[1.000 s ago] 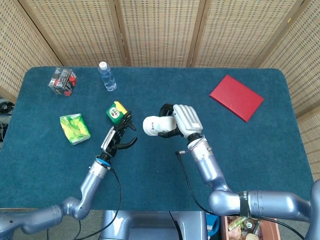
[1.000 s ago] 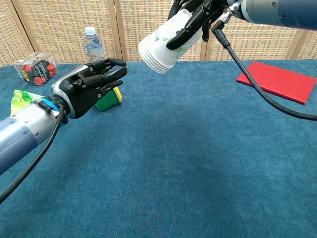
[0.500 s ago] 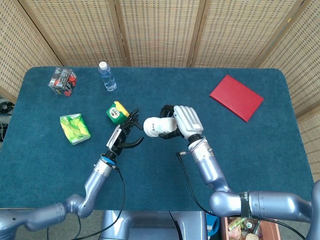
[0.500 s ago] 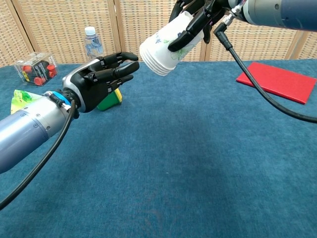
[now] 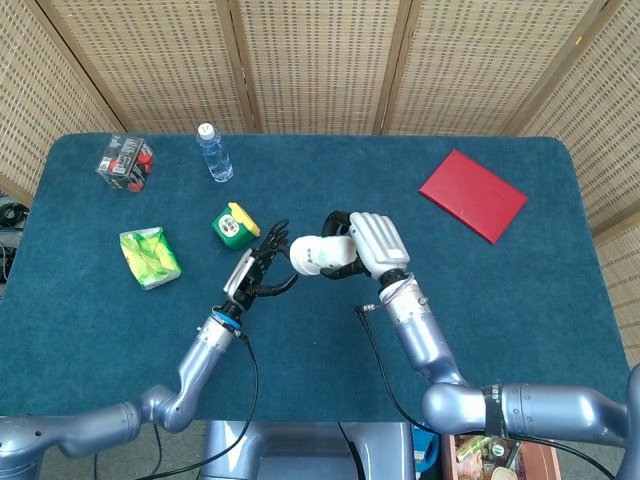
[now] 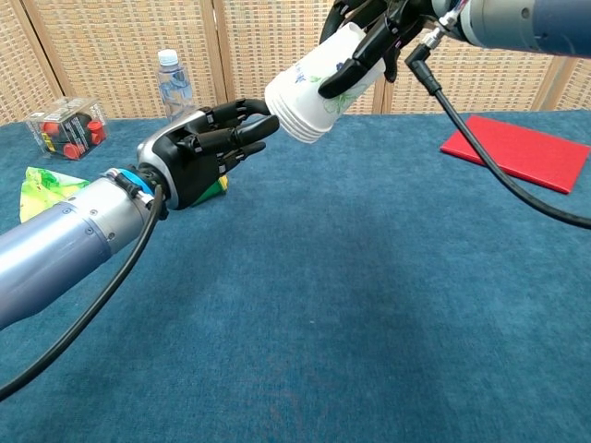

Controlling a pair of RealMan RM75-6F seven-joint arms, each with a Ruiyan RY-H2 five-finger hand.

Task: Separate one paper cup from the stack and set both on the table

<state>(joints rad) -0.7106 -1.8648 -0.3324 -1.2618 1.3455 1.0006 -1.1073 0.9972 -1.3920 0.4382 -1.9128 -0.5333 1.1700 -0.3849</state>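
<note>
Paper cup stack (image 6: 319,90) hangs tilted above the blue worktop (image 6: 388,305), gripped around its upper part by your right hand (image 6: 374,37), rims pointing down-left. Your left hand (image 6: 208,148) has advanced since a second ago: then well short, its spread, empty fingers (image 6: 242,127) now reach the stack's lower rim, hiding most of the green-yellow box (image 5: 232,224) from the chest view.

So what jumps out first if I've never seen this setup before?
Mid-table, the right hand holds a stack of paper cups tipped sideways in the air. The left hand, fingers spread, reaches toward the stack's open end. A red book lies at the far right of the blue table.
</note>
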